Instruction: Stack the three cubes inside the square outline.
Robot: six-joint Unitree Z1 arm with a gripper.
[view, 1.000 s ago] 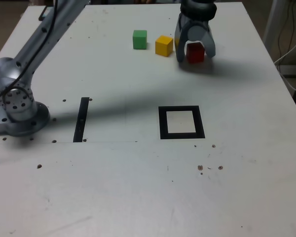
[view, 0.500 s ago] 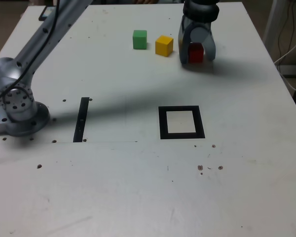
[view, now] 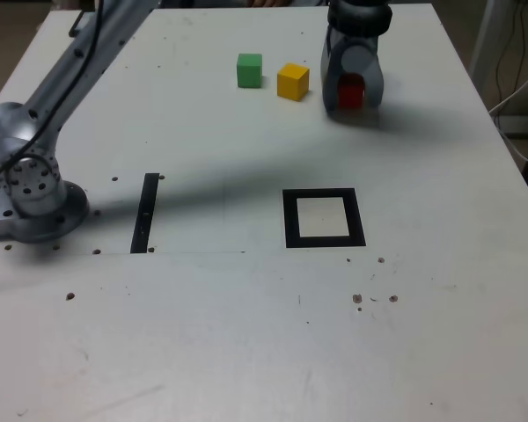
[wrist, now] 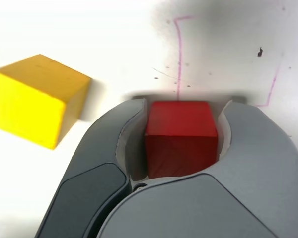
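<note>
Looking down through the wrist view, we are seeing the red cube sitting squarely between the jaws, which are drawn in narrow, one against each of its side faces, so we are judging the gripper to be clamping it while it is resting on the tabletop. From there the square outline is lying well apart, toward the near edge in the exterior view and only slightly to that view's left, and that is the direction the carry is depending on. Being equal-sided, the cube is offering no long axis to align. Counting, we are finding three cubes: the red one, a yellow cube just beside the jaws on the exterior view's left, and a green cube beyond it. We are counting one outline, empty, one black strip, and one arm.
</note>
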